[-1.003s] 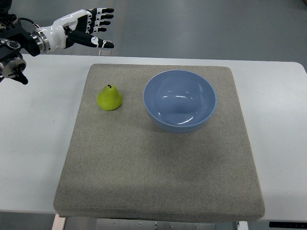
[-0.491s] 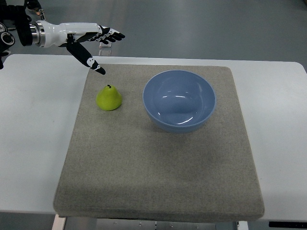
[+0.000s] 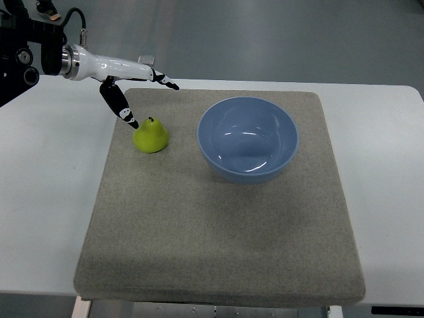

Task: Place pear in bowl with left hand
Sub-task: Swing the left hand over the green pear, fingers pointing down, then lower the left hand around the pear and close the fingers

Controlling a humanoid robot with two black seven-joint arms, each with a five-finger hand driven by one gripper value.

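Pear (image 3: 151, 136), green and standing upright with its dark stem on top, sits on the grey mat (image 3: 218, 265) just below the left hand (image 3: 126, 86) and to the left of the blue bowl (image 3: 248, 139), which is empty. The left hand comes in from the upper left corner of the picture; its fingers (image 3: 162, 79) are stretched out and apart over the far edge of the mat, and the thumb (image 3: 120, 107) points down toward the fruit, its tip very near the upper left side of the pear or perhaps touching it, which I cannot tell from this view. The hand holds nothing, so it is spread wide. The right hand is not seen. I judge that the step in hand is the approach and the forming of the grasp: the pear is not yet taken. The next move probably calls for lowering the hand so the fingers come around the far side of the pear while the thumb stays on the near side, then closing gently, because the rounded fruit could roll or tip away. After that it must be lifted and carried to the right, over the rim of the bowl.
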